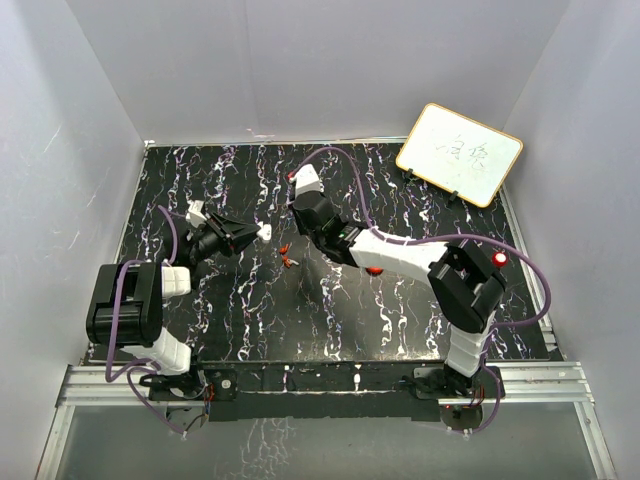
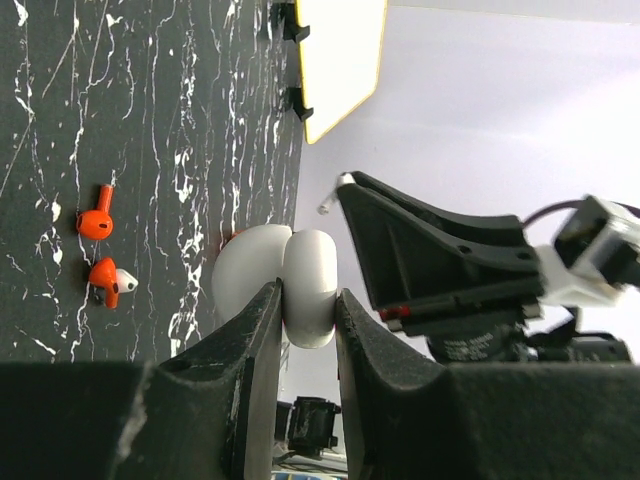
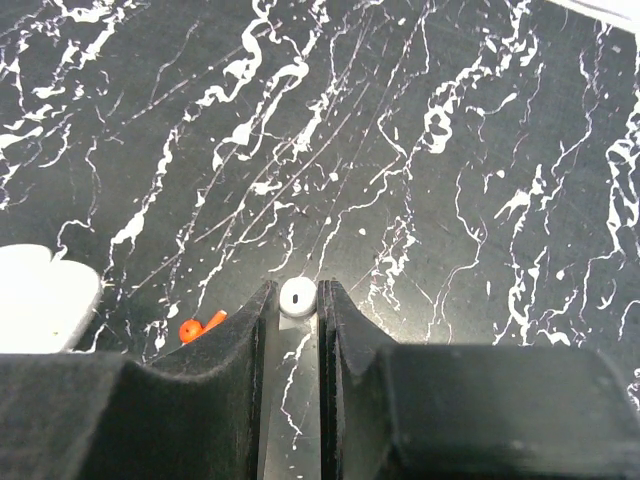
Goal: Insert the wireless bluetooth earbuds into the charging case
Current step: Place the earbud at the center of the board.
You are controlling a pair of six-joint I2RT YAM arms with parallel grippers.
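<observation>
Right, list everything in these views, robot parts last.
charging case: one, white, clamped by the left end effector
red earbuds: two, red, side by side on the table, between the arms
white round piece: one, white, pinched by the right end effector; possibly an earbud
whiteboard: one, white with yellow frame, propped at the far right corner
table: one, black with white veins
left end effector: one, black, shut on the charging case
right end effector: one, black, shut on the white round piece
</observation>
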